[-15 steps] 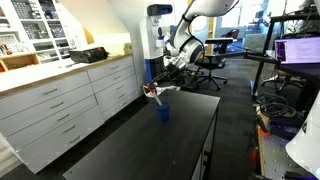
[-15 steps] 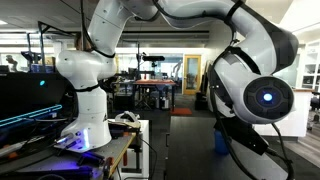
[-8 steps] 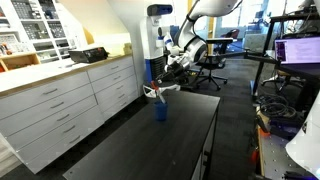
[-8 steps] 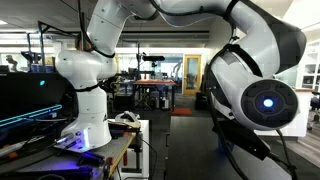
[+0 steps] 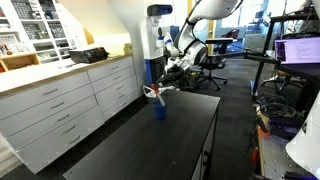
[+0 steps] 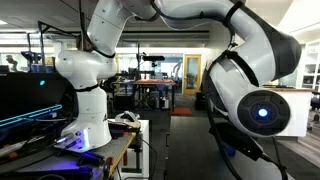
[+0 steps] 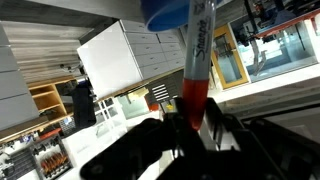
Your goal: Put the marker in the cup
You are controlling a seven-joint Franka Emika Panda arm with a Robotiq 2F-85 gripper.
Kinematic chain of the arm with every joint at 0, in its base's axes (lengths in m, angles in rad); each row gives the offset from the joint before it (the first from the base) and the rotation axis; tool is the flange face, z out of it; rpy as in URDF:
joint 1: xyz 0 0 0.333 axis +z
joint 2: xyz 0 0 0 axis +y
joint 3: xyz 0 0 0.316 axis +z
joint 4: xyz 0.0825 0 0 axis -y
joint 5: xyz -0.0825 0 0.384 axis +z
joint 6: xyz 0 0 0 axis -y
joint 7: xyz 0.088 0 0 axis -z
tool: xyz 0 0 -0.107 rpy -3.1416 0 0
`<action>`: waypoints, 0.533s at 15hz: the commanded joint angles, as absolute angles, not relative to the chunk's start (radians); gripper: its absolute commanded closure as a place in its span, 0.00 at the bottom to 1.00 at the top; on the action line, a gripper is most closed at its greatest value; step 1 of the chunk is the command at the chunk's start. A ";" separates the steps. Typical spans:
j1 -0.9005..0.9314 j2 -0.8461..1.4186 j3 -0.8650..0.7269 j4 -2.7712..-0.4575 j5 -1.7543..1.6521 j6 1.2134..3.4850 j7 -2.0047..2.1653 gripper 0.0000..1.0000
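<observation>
While the arm (image 5: 188, 40) bends down over the far end of the black counter (image 5: 150, 150) in an exterior view, its fingers (image 5: 160, 86) are clamped together on the marker (image 5: 152, 92). The marker sits tilted just above the blue cup (image 5: 159, 110). The cup stands upright on the counter, near the edge that runs along a row of white drawer cabinets (image 5: 70, 100). At this size I cannot tell whether the marker touches the cup's rim.

Seen from the opposite side, in an exterior view, the arm fills most of the picture. Its white base (image 6: 85, 95) stands at the left. Its links arch across the top and come down at the right, very close to the lens, ending in a round black cap with a blue light (image 6: 262, 112). The arm's bulk hides the fingers, the marker and most of the cup.

In the wrist view the dark fingers (image 7: 218, 132) press in from both sides on the marker (image 7: 197, 55) at its red band. The whitish barrel, printed with dark lettering, runs up from there to the cup (image 7: 165, 12) at the top edge. The barrel overlaps the cup's blue rim, and whether the tip is inside I cannot tell. A white cabinet (image 7: 110, 60) shows behind.
</observation>
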State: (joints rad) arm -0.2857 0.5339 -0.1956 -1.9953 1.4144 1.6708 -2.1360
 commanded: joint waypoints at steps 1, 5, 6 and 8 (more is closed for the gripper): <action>-0.282 0.548 -0.192 -1.991 1.407 1.647 -2.156 0.52; -0.276 0.564 -0.187 -1.982 1.408 1.645 -2.158 0.33; -0.275 0.568 -0.187 -1.980 1.409 1.646 -2.159 0.26; -0.276 0.572 -0.186 -1.978 1.409 1.645 -2.159 0.12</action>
State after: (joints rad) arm -0.2739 0.5635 -0.1838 -1.9915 1.4144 1.6699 -2.1435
